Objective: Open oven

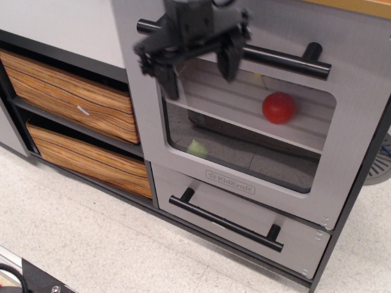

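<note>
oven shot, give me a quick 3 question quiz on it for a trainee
1. True or false: the oven door is shut.
2. The gripper hangs in front of which handle? A) the oven handle B) the grey drawer handle C) a wood-grain drawer
3. What round thing shows through the window, on the shelf?

Key
1. True
2. A, jaws open and pointing down, not closed on the bar
3. A red ball
</note>
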You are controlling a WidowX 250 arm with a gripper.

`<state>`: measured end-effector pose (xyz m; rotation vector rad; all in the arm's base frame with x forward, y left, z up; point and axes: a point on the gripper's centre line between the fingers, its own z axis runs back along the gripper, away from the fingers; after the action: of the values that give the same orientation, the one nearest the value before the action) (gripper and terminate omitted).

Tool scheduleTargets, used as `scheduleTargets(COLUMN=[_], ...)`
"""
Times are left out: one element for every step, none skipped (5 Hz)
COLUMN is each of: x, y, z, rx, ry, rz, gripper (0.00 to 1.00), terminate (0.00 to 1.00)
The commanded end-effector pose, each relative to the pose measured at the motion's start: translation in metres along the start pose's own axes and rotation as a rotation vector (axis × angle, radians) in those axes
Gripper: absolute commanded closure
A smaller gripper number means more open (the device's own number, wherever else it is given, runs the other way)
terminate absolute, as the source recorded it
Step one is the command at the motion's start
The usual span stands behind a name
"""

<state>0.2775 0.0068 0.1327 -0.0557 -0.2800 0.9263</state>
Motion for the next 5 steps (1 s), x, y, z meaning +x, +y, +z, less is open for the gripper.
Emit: scheduleTargets(x=[0.026,0.036,0.036,0.04,0.049], y=[-0.001,0.002,0.003,0.003,0.0], z=[0.022,0.015,0.011,0.009,0.006], rx=[-0.067,-0.084,-0.108,-0.145,-0.172], ry=[-0.074,-0.074,-0.109,-0.109,-0.088], rz=[0.17,0.333,0.44,0.518,0.605], gripper=[0.0,0.0,0.0,0.0,0.0], terminate=[0.0,0.0,0.0,0.0,0.0])
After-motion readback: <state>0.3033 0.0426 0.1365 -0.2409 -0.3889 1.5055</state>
